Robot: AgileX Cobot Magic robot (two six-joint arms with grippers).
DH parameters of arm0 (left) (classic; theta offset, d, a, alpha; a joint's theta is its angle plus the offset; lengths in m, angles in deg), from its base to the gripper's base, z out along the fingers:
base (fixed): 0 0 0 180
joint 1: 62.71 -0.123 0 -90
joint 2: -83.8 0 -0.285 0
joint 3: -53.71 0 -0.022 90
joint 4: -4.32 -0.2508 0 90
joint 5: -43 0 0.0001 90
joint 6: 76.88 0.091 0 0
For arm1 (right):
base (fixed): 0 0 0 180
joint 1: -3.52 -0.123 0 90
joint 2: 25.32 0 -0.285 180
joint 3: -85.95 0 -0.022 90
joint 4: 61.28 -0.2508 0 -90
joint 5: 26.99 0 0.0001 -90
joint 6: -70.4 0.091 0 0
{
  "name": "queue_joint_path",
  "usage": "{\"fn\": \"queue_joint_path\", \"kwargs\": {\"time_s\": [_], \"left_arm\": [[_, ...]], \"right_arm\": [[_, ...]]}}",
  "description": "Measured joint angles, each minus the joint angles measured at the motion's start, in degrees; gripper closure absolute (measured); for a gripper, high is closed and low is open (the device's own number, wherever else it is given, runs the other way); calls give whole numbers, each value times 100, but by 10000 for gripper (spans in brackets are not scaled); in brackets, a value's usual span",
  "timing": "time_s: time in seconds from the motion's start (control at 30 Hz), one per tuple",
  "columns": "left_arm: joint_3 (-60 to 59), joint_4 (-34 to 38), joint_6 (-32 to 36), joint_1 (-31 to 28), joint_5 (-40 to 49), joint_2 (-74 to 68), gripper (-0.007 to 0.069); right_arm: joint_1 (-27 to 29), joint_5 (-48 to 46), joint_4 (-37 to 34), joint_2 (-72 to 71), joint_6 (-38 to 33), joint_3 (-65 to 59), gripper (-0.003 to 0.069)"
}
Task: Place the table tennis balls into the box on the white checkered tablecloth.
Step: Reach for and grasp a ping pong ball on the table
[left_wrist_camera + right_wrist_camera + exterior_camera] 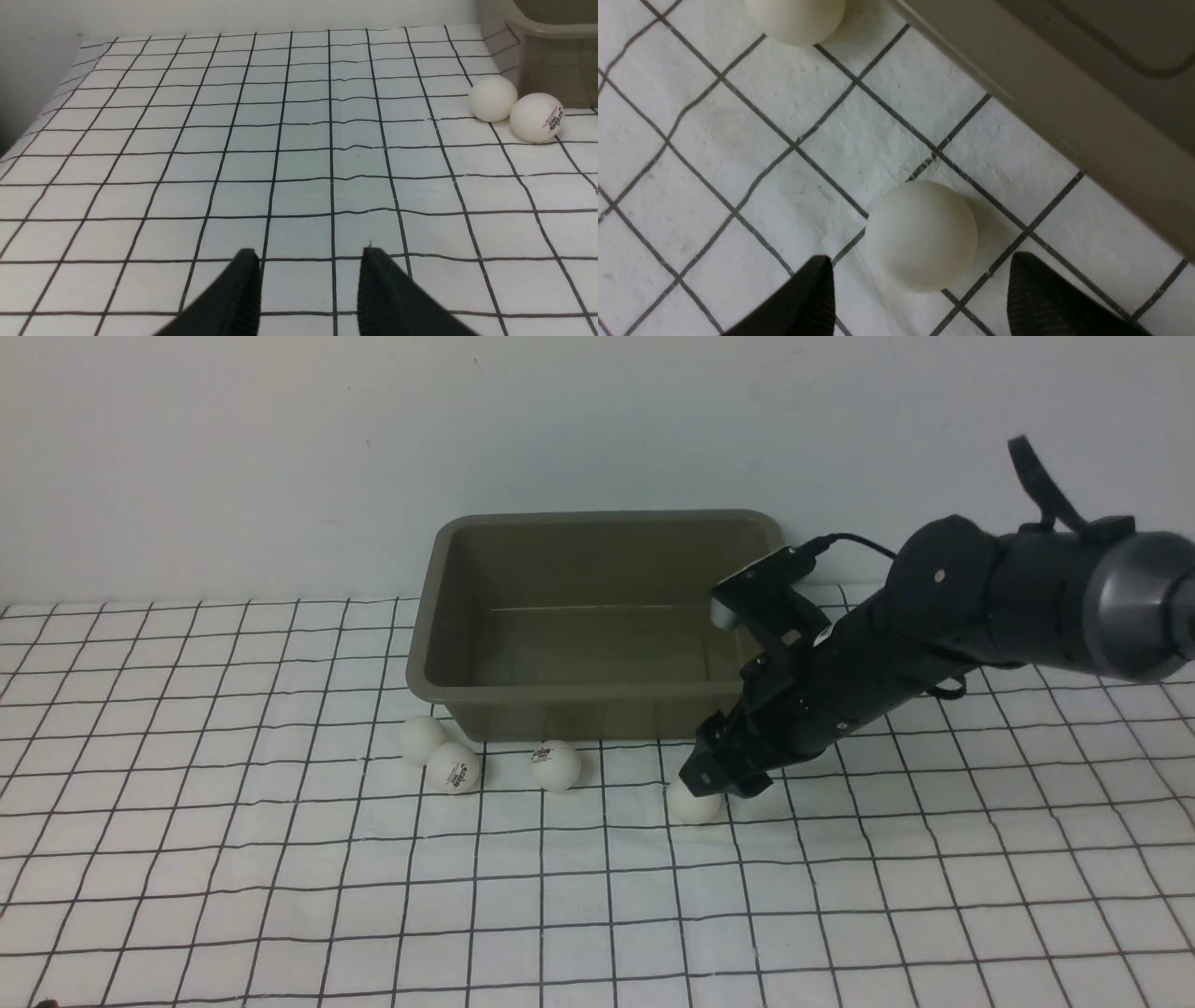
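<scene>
Now | right end effector (920, 259) spread, straddling ball (921, 235) | box (1064, 116) edge near

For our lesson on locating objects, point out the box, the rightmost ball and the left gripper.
box (560, 693): front view, near rim.
rightmost ball (693, 805): front view, visible lower half.
left gripper (309, 252): left wrist view, midway between fingertips.

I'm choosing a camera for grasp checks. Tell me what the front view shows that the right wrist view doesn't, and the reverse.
Front only: most of the inside of the box, no ball visible in it; a close pair of balls at its left corner; the right arm. Right wrist only: open fingers flanking the nearest ball, gaps on both sides. Both: that ball, one more ball, the box wall, the cloth.
</scene>
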Motion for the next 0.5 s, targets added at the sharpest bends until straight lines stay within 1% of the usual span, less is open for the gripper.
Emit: {"fn": "queue_joint_path", "kwargs": {"time_s": [0.33,0.5], "left_arm": [[0,0,0,0,0,0,356],[0,-4,0,0,0,0,356]], "right_arm": [[-37,34,12,146,-136,0,209],[-37,76,-153,146,-256,0,209]]}}
